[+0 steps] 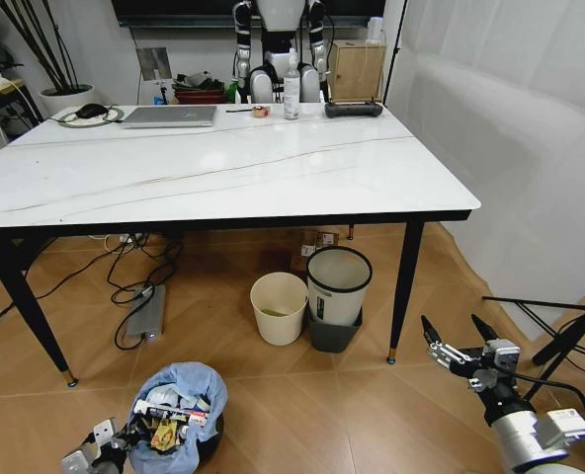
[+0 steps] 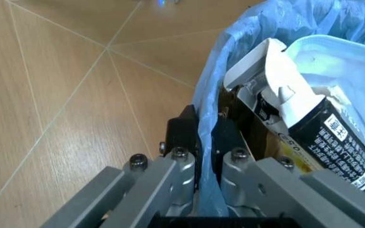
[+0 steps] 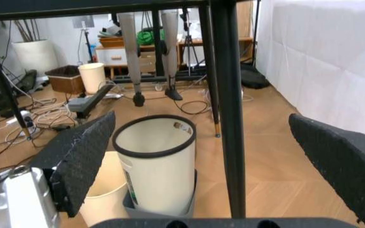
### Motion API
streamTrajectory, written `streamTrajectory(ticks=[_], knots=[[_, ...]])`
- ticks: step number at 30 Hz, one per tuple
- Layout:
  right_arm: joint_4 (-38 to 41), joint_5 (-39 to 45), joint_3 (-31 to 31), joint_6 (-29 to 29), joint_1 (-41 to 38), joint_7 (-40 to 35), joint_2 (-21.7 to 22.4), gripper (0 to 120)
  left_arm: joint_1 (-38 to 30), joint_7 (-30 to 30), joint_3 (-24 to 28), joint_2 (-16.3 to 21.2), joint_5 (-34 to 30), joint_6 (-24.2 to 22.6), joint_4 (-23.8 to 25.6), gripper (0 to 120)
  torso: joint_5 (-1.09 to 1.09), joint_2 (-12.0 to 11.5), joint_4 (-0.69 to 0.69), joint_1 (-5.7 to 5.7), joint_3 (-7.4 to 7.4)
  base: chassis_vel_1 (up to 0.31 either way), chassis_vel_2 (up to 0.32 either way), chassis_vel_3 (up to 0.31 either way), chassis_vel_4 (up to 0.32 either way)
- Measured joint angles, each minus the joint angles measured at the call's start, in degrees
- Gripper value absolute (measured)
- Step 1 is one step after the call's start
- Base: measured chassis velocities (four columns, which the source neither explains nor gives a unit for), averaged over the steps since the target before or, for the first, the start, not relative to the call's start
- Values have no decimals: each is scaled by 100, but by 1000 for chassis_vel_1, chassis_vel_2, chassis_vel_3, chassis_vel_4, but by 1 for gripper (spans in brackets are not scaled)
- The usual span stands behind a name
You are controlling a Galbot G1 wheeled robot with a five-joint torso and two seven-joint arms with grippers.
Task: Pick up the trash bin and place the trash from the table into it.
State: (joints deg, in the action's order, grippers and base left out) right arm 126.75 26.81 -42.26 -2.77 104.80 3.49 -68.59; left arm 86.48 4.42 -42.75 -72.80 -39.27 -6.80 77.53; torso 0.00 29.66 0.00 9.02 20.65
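The trash bin [image 1: 179, 410], lined with a crinkled light-blue bag [image 2: 258, 28], is low at my front left over the wooden floor. It is stuffed with trash [image 1: 169, 415]: in the left wrist view a white mask [image 2: 341, 61] and a black-and-white packet [image 2: 322, 128] lie on top. My left gripper [image 1: 115, 444] [image 2: 205, 137] is shut on the bin's bagged rim. To my front right, the right gripper [image 1: 451, 331] [image 3: 211, 156] is held open just below table height, holding nothing. The white table [image 1: 223, 168] stands ahead.
A silver laptop [image 1: 169, 116], a bottle [image 1: 292, 91] and a black controller [image 1: 353, 109] sit on the table's far edge. Under it stand a cream bucket [image 1: 279, 306] and a white black-rimmed bin [image 1: 338, 284] beside a table leg [image 1: 406, 286]. Cables [image 1: 146, 311] lie left; a tripod [image 1: 559, 336] stands right.
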Motion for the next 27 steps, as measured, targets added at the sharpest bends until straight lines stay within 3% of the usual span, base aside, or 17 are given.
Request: streamTrajectory(ticks=[9, 27], knots=[[0, 0, 0, 0, 0, 0, 0, 100, 24, -33, 5, 2, 24, 161, 46, 0, -1, -220, 0, -83, -136, 0, 0, 0, 0], [0, 0, 0, 0, 0, 0, 0, 100, -57, -76, 27, -55, -157, 286, -125, 0, 0, -230, 0, -89, -143, 0, 0, 0, 0]])
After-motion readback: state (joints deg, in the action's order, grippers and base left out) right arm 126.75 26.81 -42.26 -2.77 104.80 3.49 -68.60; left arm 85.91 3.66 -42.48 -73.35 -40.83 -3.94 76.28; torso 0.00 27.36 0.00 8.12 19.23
